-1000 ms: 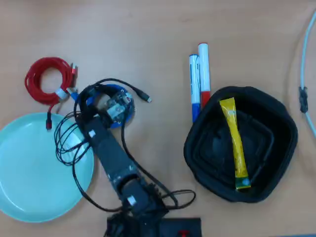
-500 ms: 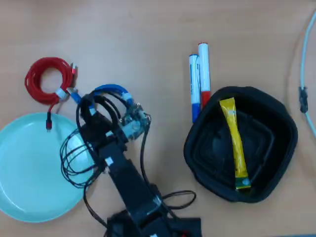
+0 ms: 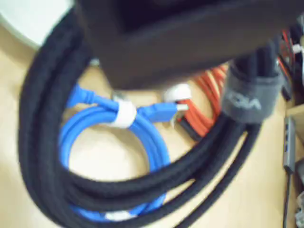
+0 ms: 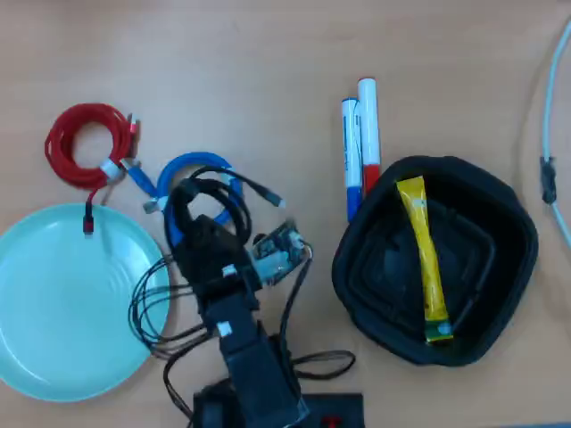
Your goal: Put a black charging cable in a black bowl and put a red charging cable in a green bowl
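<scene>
We see our gripper (image 4: 198,234) holding up the black charging cable (image 4: 192,198) (jaws shut on it) at nine o'clock from the black bowl (image 4: 508,267).

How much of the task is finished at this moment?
Nothing is placed yet. The black charging cable hangs lifted from the gripper, above the blue cable. The black bowl holds only a yellow sachet. The red charging cable lies on the table beside the empty green bowl.

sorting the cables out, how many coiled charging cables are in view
3: the red charging cable lies above the green bowl in the overhead view, the blue cable lies right of it, the black charging cable hangs at the claw.
</scene>
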